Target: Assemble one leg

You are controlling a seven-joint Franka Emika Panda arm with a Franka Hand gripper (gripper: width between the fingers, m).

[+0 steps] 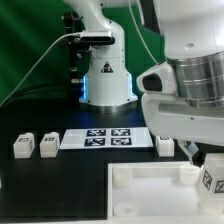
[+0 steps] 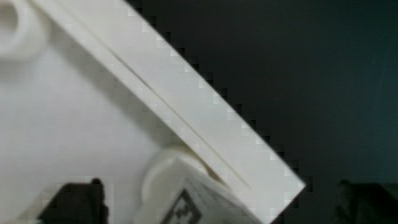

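The white square base (image 1: 150, 195) lies at the front, toward the exterior view's right. My gripper (image 1: 205, 165) hangs over its near right corner. A small white leg (image 1: 212, 181) with a black-and-white tag sits tilted at that corner, under the gripper. In the wrist view the base (image 2: 89, 130) fills the left part of the frame, and the tagged leg (image 2: 210, 200) stands over a round corner socket (image 2: 169, 165). The dark fingers (image 2: 75, 205) stand wide on either side of the leg, with a gap on the one clearly seen side, so the gripper (image 2: 214, 205) looks open.
The marker board (image 1: 105, 138) lies in the middle of the table. Two loose legs (image 1: 22, 146) (image 1: 47, 146) stand to its left in the exterior view and one (image 1: 165, 145) to its right. The arm's base (image 1: 105, 80) stands behind, and another corner socket (image 2: 15, 40) shows on the white base.
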